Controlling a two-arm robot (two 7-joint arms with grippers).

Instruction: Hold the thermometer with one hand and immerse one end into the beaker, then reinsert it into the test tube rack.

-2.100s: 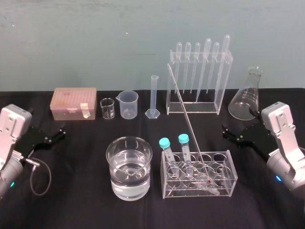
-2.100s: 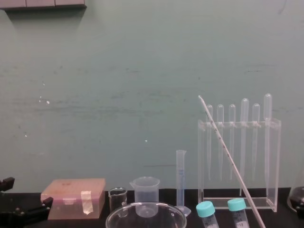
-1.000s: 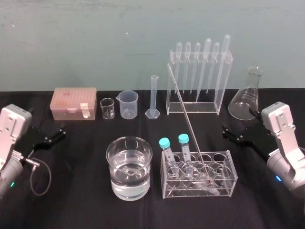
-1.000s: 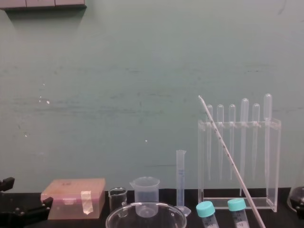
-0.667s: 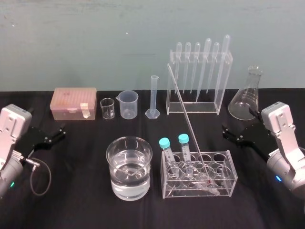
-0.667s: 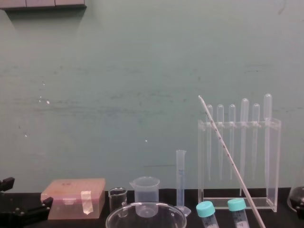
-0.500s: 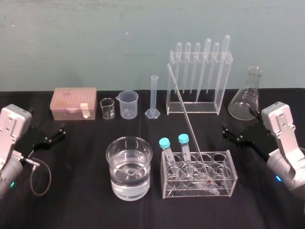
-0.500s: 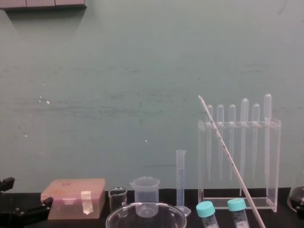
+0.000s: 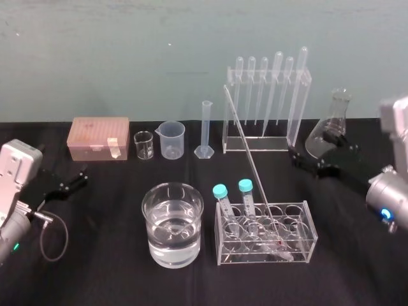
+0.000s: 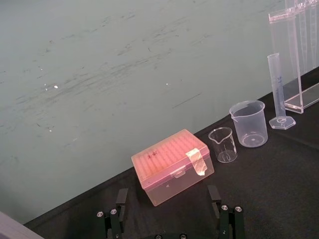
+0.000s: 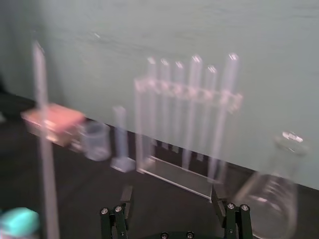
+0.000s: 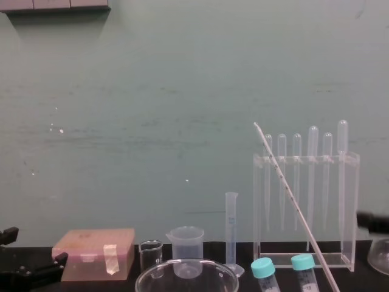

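The thermometer is a long thin whitish rod. Its lower end stands in the low clear test tube rack, and it leans back and left beside two blue-capped tubes. It also crosses the chest view as a slanted thermometer. The beaker, wide and holding water, stands left of the rack. My right gripper hovers open and empty behind the rack, in front of the flask. Its own right gripper shows spread fingers. My left gripper rests open at the far left, clear of everything.
Along the back stand a pink box, a tiny glass beaker, a plastic spouted beaker, a graduated cylinder, a tall acrylic frame holding pipettes, and a conical flask. A cable loops by the left arm.
My right arm has lifted and swung left and back, bringing its open gripper in front of the flask. The left arm and the glassware have not moved.
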